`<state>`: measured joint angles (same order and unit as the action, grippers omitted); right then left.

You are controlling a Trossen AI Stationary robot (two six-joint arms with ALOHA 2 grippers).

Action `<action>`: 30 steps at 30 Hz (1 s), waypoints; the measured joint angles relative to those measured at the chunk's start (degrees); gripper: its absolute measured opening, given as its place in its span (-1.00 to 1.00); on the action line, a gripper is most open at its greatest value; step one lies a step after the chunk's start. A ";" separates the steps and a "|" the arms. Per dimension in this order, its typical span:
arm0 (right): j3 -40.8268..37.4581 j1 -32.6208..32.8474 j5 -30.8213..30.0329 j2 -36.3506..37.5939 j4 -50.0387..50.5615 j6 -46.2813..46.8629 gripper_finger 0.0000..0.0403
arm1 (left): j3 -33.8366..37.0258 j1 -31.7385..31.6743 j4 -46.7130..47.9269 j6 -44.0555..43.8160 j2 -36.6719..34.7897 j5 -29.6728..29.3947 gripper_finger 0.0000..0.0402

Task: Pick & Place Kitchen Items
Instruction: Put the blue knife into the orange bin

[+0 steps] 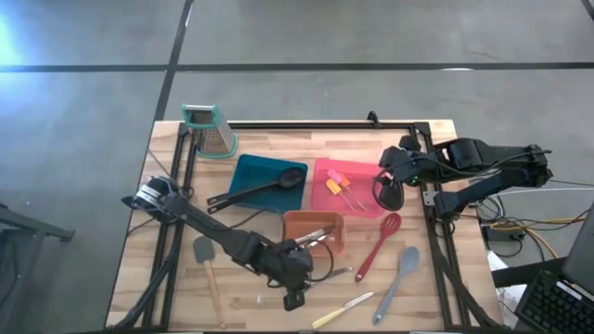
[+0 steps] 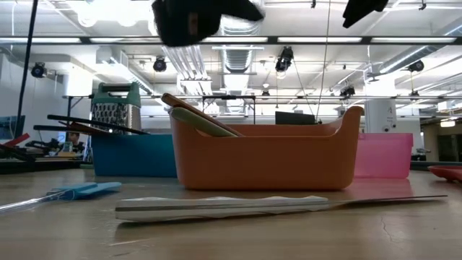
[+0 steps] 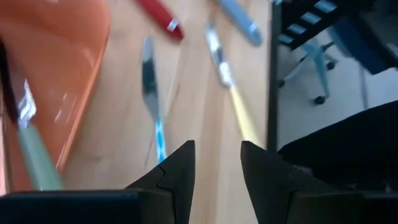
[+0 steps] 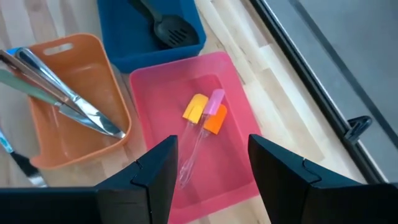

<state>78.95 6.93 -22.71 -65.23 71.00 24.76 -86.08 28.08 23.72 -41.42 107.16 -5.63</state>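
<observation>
My left gripper (image 1: 295, 297) hangs open above the table's near middle, just in front of the orange tray (image 1: 336, 243), nothing between its fingers. Past it in the left wrist view lie a blue-handled knife (image 3: 151, 93) and a yellow-handled knife (image 3: 229, 84), flat on the wood. The orange tray holds knives (image 4: 62, 93) that lean on its rim. My right gripper (image 4: 211, 152) is open above the pink tray (image 4: 239, 102), where three small spatulas (image 4: 205, 115) lie. A black spoon (image 1: 260, 190) rests across the blue tray (image 1: 249, 169).
A red spoon (image 1: 379, 246) and a grey spoon (image 1: 399, 276) lie right of the orange tray. A grey spatula with a wooden handle (image 1: 208, 267) lies at the near left. The box grater (image 1: 210, 130) stands at the far left. A black frame (image 1: 325, 124) borders the table.
</observation>
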 joint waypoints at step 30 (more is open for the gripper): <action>0.01 -1.73 -1.87 0.00 -2.95 -1.99 -0.07 | -3.85 1.15 6.86 3.95 6.40 -1.64 -0.34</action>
<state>78.96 5.20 -24.59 -65.23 68.06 22.78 -89.93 29.23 30.58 -37.46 113.57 -7.27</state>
